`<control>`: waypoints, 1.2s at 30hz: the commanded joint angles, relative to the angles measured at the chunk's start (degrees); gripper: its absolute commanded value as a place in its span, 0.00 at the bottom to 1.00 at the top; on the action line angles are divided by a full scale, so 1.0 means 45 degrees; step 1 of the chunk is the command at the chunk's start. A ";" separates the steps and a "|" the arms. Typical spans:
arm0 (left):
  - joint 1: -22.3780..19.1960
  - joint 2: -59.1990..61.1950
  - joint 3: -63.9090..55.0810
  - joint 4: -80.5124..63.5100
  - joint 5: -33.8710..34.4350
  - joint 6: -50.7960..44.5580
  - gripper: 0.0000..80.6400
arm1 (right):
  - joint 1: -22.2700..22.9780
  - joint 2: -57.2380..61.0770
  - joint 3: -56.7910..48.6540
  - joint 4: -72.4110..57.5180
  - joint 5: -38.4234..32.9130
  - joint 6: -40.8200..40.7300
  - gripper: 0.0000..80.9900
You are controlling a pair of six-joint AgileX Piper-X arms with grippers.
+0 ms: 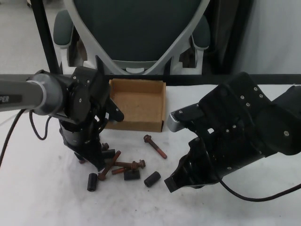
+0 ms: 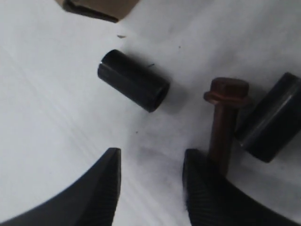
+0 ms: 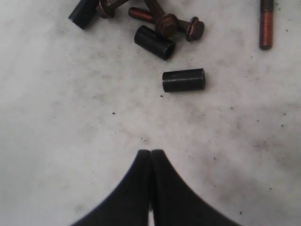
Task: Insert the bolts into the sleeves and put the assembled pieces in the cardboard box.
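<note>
Where left tool (image 2: 151,160) gapes, bolt (image 2: 223,123) tip hidden.

left tool (image 2: 151,157): fingers apart (pointing down) | right tool (image 3: 151,154): fingers pressed together

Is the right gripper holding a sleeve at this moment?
No, the right gripper is shut on nothing, and the nearest sleeve lies on the bench apart from it.

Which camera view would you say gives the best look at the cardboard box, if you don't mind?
The high view: it shows the cardboard box nearly whole, with its open top, its walls and its floor in sight. The left wrist view catches just one corner of it, at the picture's edge.
</note>
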 commanded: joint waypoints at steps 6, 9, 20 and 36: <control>0.0167 0.0076 -0.0255 0.0299 0.1831 -0.0351 0.51 | 0.0007 0.0001 -0.0190 -0.0015 0.0334 -0.0208 0.00; 0.0167 0.0076 -0.0584 0.0537 0.1752 -0.0417 0.51 | 0.0007 0.0001 -0.0190 -0.0042 0.0382 -0.0208 0.00; 0.0141 0.0053 -0.2394 0.3004 0.2240 -0.0731 0.51 | 0.0007 0.0001 -0.0190 -0.0042 0.0382 -0.0208 0.00; 0.0141 0.0085 -0.2527 0.4066 0.3564 -0.0917 0.51 | 0.0007 0.0001 -0.0190 -0.0036 0.0378 -0.0097 0.00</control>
